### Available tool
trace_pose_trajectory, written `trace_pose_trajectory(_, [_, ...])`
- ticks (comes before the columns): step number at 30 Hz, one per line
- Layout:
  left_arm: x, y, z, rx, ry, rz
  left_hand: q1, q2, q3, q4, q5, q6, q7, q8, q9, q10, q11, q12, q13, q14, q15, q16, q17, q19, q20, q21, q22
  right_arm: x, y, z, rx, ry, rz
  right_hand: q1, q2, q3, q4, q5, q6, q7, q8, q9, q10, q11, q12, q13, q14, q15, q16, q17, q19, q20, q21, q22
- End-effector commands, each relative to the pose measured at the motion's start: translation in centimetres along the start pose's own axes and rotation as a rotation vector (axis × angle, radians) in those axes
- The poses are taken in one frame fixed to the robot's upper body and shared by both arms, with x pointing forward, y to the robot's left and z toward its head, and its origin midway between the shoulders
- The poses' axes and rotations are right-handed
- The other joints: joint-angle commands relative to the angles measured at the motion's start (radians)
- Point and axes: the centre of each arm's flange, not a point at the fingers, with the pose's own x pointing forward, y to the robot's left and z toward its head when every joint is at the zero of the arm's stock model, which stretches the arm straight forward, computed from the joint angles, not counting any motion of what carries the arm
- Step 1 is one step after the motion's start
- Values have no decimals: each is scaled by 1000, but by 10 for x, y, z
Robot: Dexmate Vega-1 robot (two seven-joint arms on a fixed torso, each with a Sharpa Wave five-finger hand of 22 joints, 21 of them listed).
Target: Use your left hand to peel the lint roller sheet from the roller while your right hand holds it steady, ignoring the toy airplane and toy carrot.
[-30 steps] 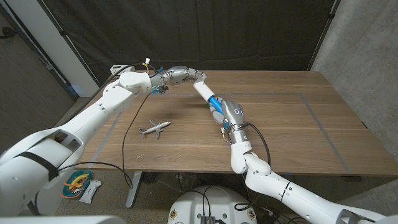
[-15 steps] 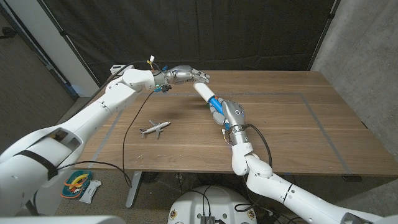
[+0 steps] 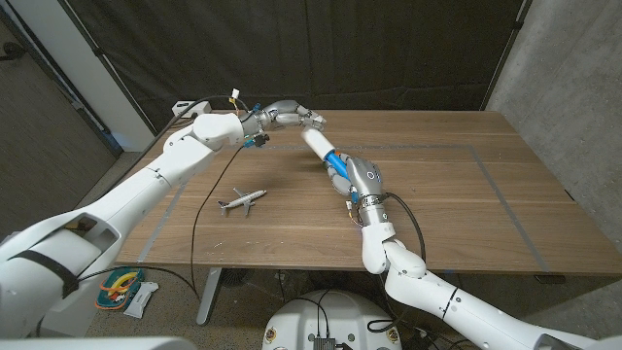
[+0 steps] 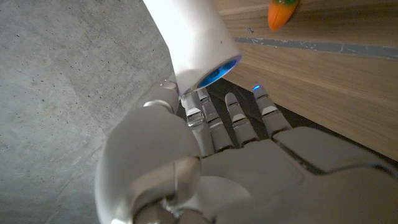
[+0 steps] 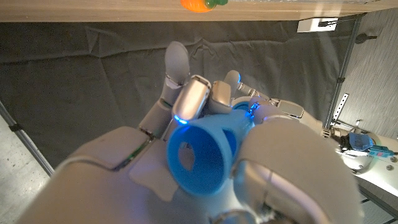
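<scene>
Plane (image 3: 242, 200) sits on the worktop (image 3: 457, 209) at left, well clear of both hands; we ignore it.

Our left hand (image 3: 289, 117) has shifted over the last second: it was lying along the roller's (image 3: 317, 144) white end, now its tips sit just past that end, slightly further back and up. Left wrist view puts the roller's white tube (image 4: 193, 40) right above our left fingers (image 4: 239, 121), which are extended and apart. No sheet edge visible between them, so we read the left hand as released, nothing pinched. Contact with the roller: can't tell.

Roller stays raised off the worktop, tilted, white end toward the left hand. Our right hand (image 3: 356, 178) hasn't moved and keeps grasping the blue handle (image 5: 202, 155), fingers wrapped round it.

Carrot (image 4: 283, 12) lies on the worktop, away from the action.

Our read: peel not started. Left hand is still hunting for the sheet edge; hold is steady, so that half is done.
</scene>
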Motion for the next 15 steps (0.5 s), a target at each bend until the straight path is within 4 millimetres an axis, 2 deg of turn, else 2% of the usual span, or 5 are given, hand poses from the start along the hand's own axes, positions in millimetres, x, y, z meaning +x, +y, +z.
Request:
trace_pose_trajectory(1, [-9, 3, 13, 119, -2, 162, 22, -12, -35, 12, 105, 27, -36, -21, 1, 219, 15, 93, 68, 210, -177, 66, 54, 62, -46, 76, 46, 4, 2, 0, 26, 15, 67, -42, 53, 109, 97, -1, 31, 24, 9, 0, -4, -2, 179, 2, 8, -4, 7, 5, -6, -56, 6, -4])
trace_pose_trajectory(3, [-8, 4, 15, 131, 2, 163, 46, -8, -37, 4, 126, 29, -33, -33, 0, 257, 24, 134, 97, 251, -184, 70, 69, 67, -51, 96, 60, 4, 2, 0, 31, 19, 74, -43, 53, 110, 97, -1, 32, 23, 9, -1, -3, -3, 180, 2, 8, -4, 7, 5, -6, -56, 7, -5])
trace_pose_trajectory(8, [-4, 2, 20, 157, 1, 170, 82, -10, -41, -15, 138, 38, -4, -41, 0, 278, 44, 166, 123, 272, -192, 74, 89, 63, -56, 110, 72, 4, 3, 0, 37, 21, 89, -44, 53, 111, 96, -2, 31, 24, 10, -3, -3, -3, 180, 3, 9, -4, 7, 5, -7, -56, 11, -7])
trace_pose_trajectory(15, [4, 2, 31, 179, -34, 151, 119, -11, -53, -32, 143, 49, 6, -47, 3, 298, 41, 197, 150, 268, -194, 74, 111, 59, -63, 122, 82, 6, 2, -1, 101, 28, 149, -46, 53, 115, 95, -3, 30, 24, 13, -5, -4, -2, 180, 3, 9, -4, 7, 5, -10, -56, 20, -7])
